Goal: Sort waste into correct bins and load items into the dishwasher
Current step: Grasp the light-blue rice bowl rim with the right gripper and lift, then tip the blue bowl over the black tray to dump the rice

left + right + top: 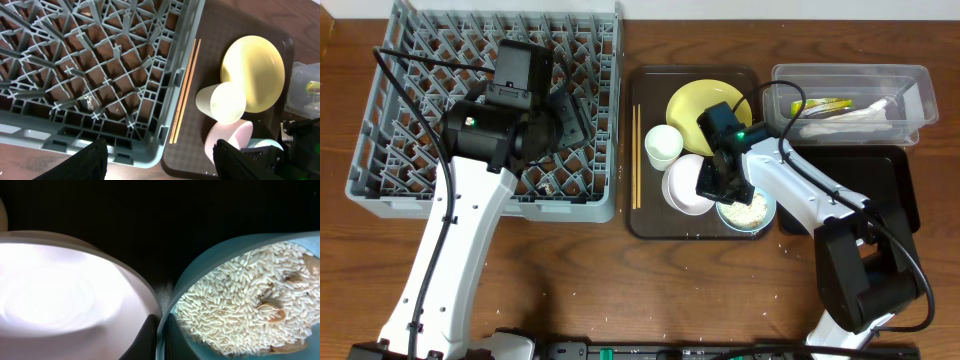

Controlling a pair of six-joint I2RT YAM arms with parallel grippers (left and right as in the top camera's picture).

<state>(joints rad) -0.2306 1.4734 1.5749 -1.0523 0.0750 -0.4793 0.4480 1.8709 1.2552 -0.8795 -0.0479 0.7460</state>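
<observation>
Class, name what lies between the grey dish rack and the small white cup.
The wooden chopsticks, lying at the edge of the brown tray, shown overhead.

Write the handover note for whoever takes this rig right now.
Left hand: open, empty, over the dish rack.
Right hand: shut at the rim of the light blue bowl; whether it pinches the rim is unclear.
On the brown tray: yellow plate, white cup, white bowl, chopsticks, and the blue bowl holding the rice.
Done: wrapper and white scraps lie in the clear tub.
To do: rice to a bin, all dishes into the rack; black tray bare where visible.
</observation>
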